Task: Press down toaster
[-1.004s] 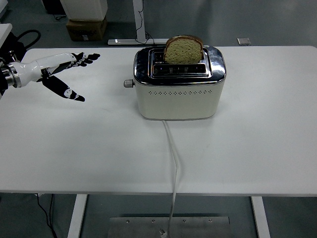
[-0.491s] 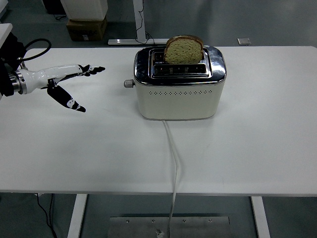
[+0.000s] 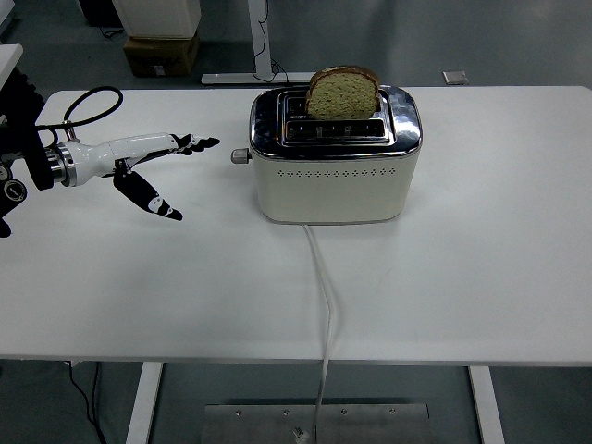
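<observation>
Left hand (image 3: 148, 162) is held spread, empty, near lever (image 3: 240, 155) of toaster (image 3: 333, 176) — bread (image 3: 342, 92) raised; no lettering legible.

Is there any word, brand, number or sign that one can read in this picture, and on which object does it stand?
None can be read.
The toaster: a row of small holes on its front, no lettering.
The cardboard box on the floor behind the table: a pale patch like a label, too small and blurred to read.
The left hand and the bread slice: no print visible.
</observation>
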Controlling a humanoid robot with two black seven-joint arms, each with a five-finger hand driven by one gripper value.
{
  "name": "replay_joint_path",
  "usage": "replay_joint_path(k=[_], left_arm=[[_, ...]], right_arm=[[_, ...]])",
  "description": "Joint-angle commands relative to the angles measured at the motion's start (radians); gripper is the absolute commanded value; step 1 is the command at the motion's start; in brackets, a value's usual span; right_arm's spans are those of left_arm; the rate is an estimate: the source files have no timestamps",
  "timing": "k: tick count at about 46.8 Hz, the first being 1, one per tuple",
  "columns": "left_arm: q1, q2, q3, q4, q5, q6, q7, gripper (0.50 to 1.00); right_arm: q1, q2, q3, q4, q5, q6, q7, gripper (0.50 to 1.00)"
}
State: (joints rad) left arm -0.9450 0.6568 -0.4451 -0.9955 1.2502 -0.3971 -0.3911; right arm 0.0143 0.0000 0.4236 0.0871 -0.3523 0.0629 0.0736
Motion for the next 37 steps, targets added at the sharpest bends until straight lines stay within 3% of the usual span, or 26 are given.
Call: replay_joint_path(k=[1, 22, 29, 37], left_arm=[[-0.001, -0.002, 0.000, 0.000, 0.000, 0.001, 0.000, 1.000], [0.008, -0.017, 0.011, 0.003, -0.002, 0.003, 0.006, 1.000], [0.009, -0.025, 0.011, 0.005, -0.012, 0.003, 0.058, 1.000], [0.009, -0.026, 0.011, 0.005, -0.017, 0.006, 0.060, 1.000]], right_arm=[[0.001, 0.000, 0.001, 0.000, -0.001, 0.000, 0.000, 1.000], [-0.001, 0.000, 0.001, 0.000, 0.001, 0.000, 0.000, 1.000], [-0.001, 0.000, 0.000, 0.000, -0.001, 0.000, 0.000, 0.998], [0.001, 0.000, 0.000, -0.001, -0.001, 0.000, 0.000, 0.998]])
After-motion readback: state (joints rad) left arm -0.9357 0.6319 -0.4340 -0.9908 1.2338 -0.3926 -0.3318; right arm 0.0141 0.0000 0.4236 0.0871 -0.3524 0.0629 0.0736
